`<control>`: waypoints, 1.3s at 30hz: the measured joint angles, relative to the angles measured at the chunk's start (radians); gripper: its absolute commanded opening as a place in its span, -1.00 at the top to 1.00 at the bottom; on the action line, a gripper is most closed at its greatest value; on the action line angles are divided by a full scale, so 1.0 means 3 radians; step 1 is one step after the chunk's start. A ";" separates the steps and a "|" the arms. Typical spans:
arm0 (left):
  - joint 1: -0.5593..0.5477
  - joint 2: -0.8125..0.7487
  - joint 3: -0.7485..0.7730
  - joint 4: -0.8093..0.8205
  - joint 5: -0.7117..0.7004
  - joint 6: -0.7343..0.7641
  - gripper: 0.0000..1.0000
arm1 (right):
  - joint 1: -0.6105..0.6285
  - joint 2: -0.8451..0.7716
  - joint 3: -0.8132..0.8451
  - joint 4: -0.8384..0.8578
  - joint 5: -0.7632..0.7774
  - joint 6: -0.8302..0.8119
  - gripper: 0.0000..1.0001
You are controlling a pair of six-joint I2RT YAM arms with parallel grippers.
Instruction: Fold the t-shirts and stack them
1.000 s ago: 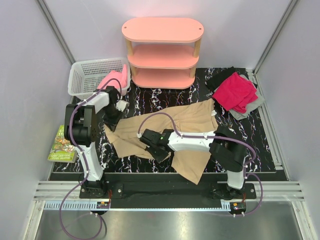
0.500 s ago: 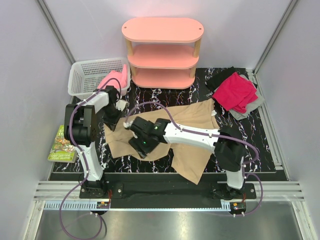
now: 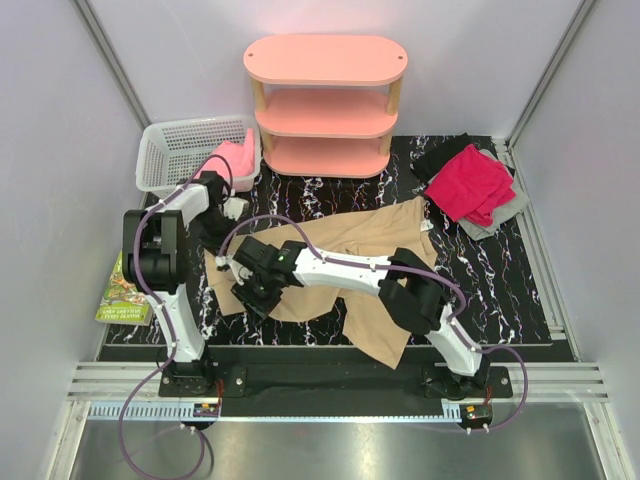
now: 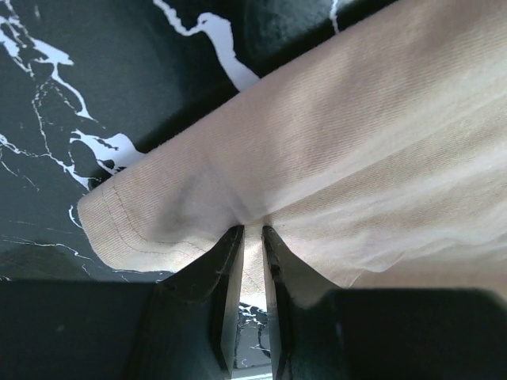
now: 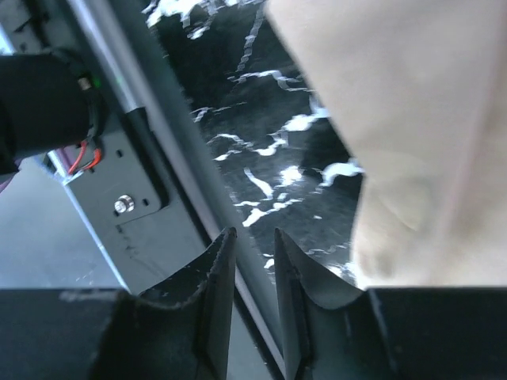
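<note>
The large tan-beige t-shirt (image 3: 380,240) lies spread across the middle of the black marble table (image 3: 300,190). My left gripper (image 3: 213,245) is shut on the shirt's left hem; in the left wrist view the cloth (image 4: 356,119) is pinched between the jaws (image 4: 252,231). My right gripper (image 3: 240,290) reaches far left over the shirt's left part. Its jaws (image 5: 253,237) stand nearly together with nothing between them, near the table's front edge, and the shirt (image 5: 412,119) lies to their right. Magenta-red (image 3: 470,185), grey (image 3: 505,208) and black (image 3: 440,155) t-shirts are piled at the back right. A light pink one (image 3: 228,160) hangs from the basket.
A white mesh basket (image 3: 170,150) stands at the back left. A pink three-tier shelf (image 3: 325,100) stands at the back centre. A book (image 3: 122,290) lies at the table's left edge, beside a metal frame rail (image 5: 127,119).
My right arm has swung left across the tan shirt, from its middle to its left end. The shirt's left part has shifted slightly left. My left gripper has moved a little left.
</note>
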State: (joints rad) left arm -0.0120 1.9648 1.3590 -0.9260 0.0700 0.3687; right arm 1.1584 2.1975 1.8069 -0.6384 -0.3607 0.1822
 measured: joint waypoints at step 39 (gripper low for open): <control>0.0089 -0.0127 -0.0175 0.0155 0.0137 0.0065 0.56 | -0.0159 0.0722 0.0673 0.0140 0.0128 -0.0235 0.16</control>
State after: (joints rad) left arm 0.0147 1.9266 1.3064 -0.8795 0.1112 0.3882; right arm 1.1107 2.4142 2.0087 -0.5964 -0.3222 0.1116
